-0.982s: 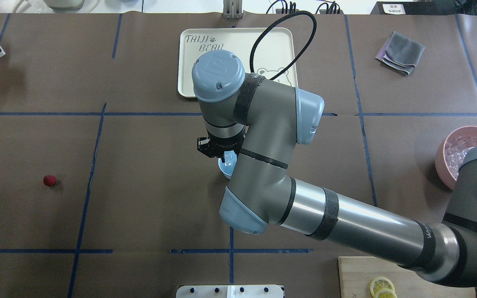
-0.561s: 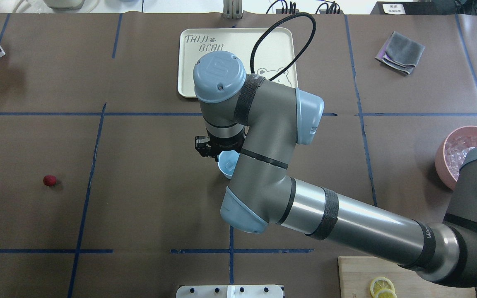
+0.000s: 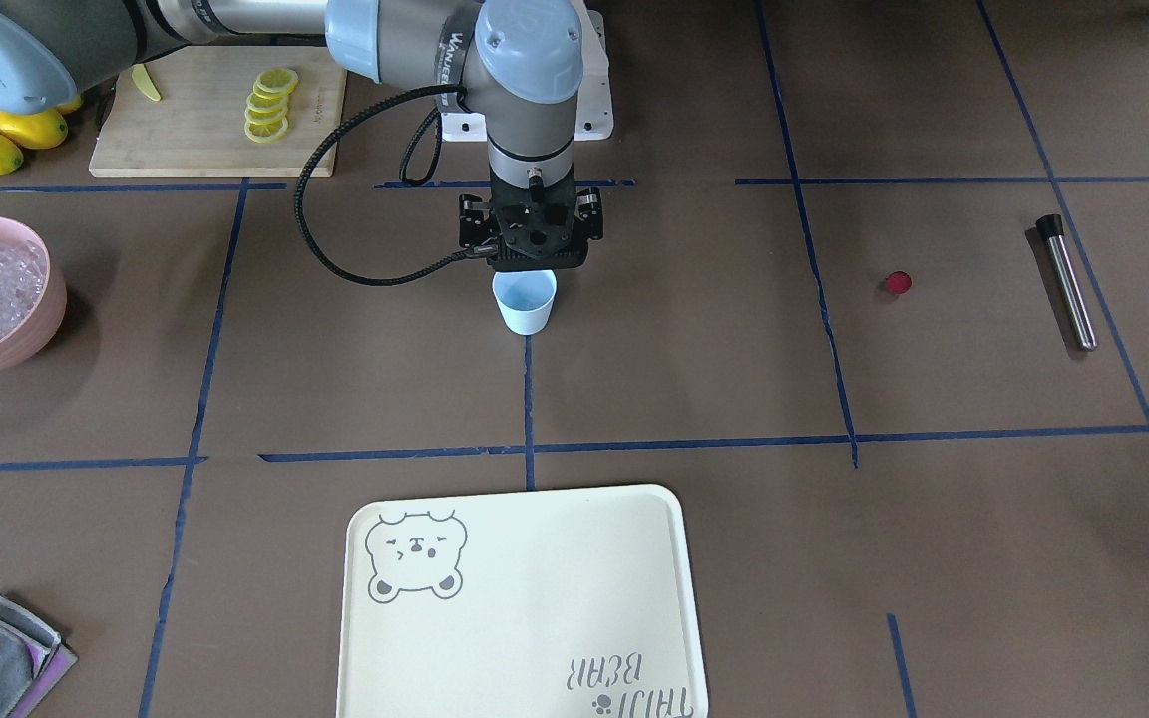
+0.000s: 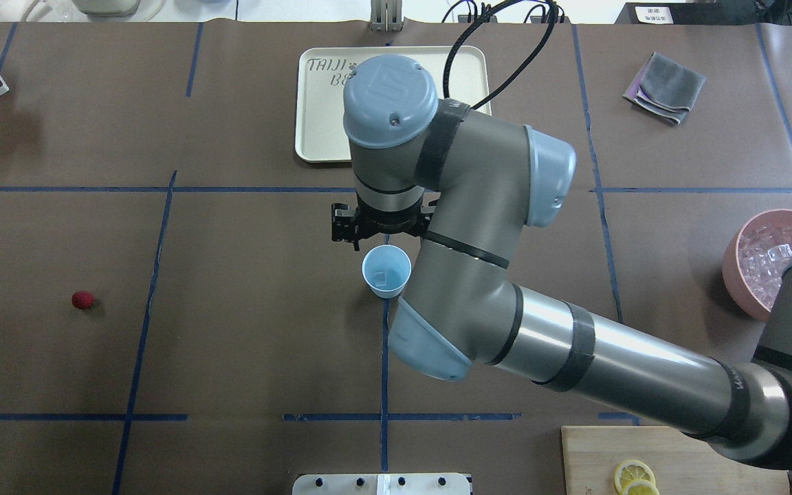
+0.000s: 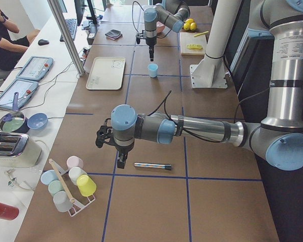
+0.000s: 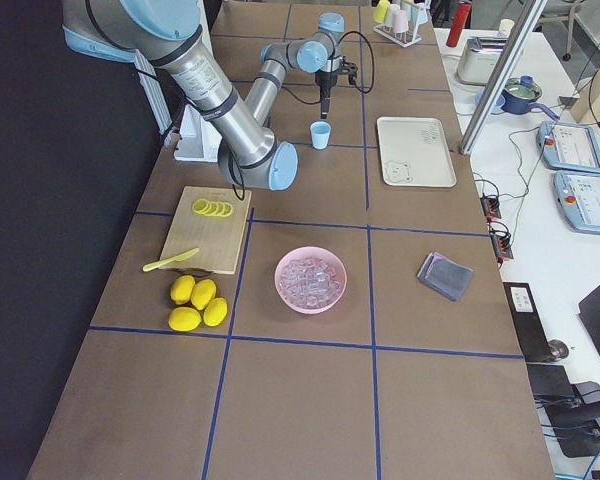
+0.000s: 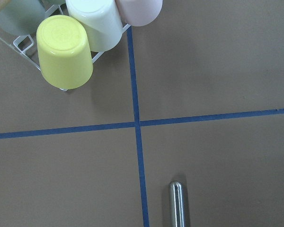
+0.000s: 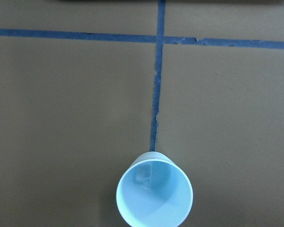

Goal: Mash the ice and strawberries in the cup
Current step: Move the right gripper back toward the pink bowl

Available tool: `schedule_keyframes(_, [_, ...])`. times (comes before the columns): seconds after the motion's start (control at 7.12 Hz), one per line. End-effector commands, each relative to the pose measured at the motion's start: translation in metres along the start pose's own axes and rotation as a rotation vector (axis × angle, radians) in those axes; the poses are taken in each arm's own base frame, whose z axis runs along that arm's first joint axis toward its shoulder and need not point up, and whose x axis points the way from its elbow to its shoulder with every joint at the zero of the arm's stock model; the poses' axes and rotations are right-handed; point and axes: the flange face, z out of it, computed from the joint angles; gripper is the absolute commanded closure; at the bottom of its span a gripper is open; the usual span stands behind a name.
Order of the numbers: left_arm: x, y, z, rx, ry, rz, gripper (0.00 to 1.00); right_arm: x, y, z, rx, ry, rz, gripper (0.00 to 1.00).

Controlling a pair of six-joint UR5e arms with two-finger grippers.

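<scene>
The table wears a matte brown cover gridded with blue tape. Seen from overhead, a smooth cream tray, rectangular with rounded corners, lies at 12 o'clock from the cup. A round pink bowl heaped with glassy ice sits well apart at 3 o'clock. The cup is pale blue plastic, tapered and upright on the tape, with one clear ice cube on its floor. A tiny dark-red round strawberry lies far off at 9 o'clock.

The right gripper hangs over the cup, clear of its rim. It holds nothing, but its opening cannot be told. The left gripper hovers beside a polished steel rod; its opening cannot be told either.
</scene>
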Motion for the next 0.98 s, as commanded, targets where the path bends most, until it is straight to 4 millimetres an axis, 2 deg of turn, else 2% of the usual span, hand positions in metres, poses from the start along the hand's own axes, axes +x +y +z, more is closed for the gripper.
schedule_keyframes(0.0, [0.0,0.001,0.0,-0.001,0.001,-0.001,0.0,0.091,0.0,-0.039,0.076,-0.023,0.028,0.0])
schedule_keyframes(0.14, [0.0,0.0,-0.001,0.002,0.0,0.0,0.0,0.132,-0.002,-0.052,0.103,-0.021,0.037,0.0])
schedule_keyframes(0.28, [0.002,0.0,-0.002,0.004,0.001,0.005,0.0,0.181,-0.006,-0.074,0.143,-0.013,0.028,0.0])
schedule_keyframes(0.42, [0.004,0.0,-0.005,0.01,0.001,0.008,0.0,0.234,0.006,-0.078,0.152,0.022,0.001,0.0])
schedule_keyframes(0.56, [0.004,0.0,-0.005,0.01,0.001,0.008,0.0,0.277,0.01,-0.08,0.153,0.056,-0.028,0.0])
schedule_keyframes(0.7, [0.005,0.0,-0.005,0.011,0.001,0.009,0.0,0.319,0.008,-0.083,0.136,0.086,-0.086,0.0])
schedule_keyframes(0.84, [0.005,0.0,-0.005,0.011,0.001,0.009,0.0,0.373,0.008,-0.087,0.098,0.097,-0.107,0.0])
